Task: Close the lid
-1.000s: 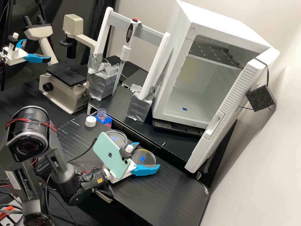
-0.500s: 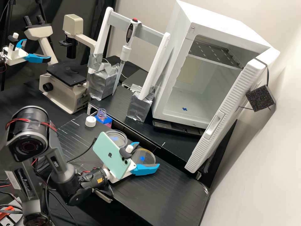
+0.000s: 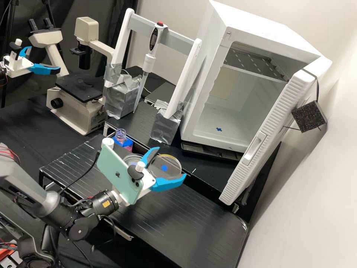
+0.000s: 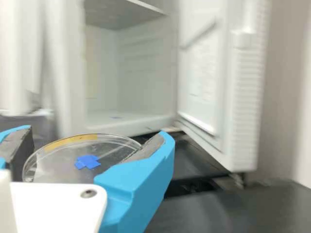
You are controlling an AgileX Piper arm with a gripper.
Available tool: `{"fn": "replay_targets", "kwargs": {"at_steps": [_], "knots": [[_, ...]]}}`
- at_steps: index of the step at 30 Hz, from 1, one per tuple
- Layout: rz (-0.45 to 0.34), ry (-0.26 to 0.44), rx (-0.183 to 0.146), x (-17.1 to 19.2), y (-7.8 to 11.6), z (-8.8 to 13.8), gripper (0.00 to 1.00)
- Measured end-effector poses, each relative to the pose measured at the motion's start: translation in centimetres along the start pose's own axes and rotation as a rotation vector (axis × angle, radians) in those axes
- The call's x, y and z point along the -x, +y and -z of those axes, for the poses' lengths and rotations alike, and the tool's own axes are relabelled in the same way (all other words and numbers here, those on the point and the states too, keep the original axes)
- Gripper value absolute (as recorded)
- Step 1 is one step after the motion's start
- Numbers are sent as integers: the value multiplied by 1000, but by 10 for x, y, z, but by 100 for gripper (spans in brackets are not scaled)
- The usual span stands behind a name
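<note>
At left, a clear dish [image 3: 131,160] on the bench [image 3: 178,223], and the gripper [image 3: 171,162] has just risen, clenched on what looks like the lid [image 3: 166,173]! That's 1 lid lifted, likely needing lining up over the dish.

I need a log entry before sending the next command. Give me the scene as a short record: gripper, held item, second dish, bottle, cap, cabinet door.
Gripper: gripper closed on a clear round dish, over the bench
Held item marks: blue patch, yellow strip at rim
Second dish: second dish partly behind the phone
Bottle: bottle uncapped
Cap: white cap near the bottle
Cabinet door: cabinet door open
</note>
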Motion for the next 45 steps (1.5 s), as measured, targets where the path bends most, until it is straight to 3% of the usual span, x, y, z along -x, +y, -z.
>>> {"fn": "replay_targets", "kwargs": {"at_steps": [8, 14, 21, 31, 37, 38, 45], "knots": [[194, 128, 25, -3, -24, 15, 0], [291, 145, 56, -6, -38, 12, 0], [339, 137, 61, -7, -44, 8, 0], [387, 112, 126, -3, -43, 0, 0], [400, 104, 132, -2, -42, -4, 0], [403, 105, 131, -2, -42, -5, 100], [404, 102, 129, -2, -42, -6, 100]]}}
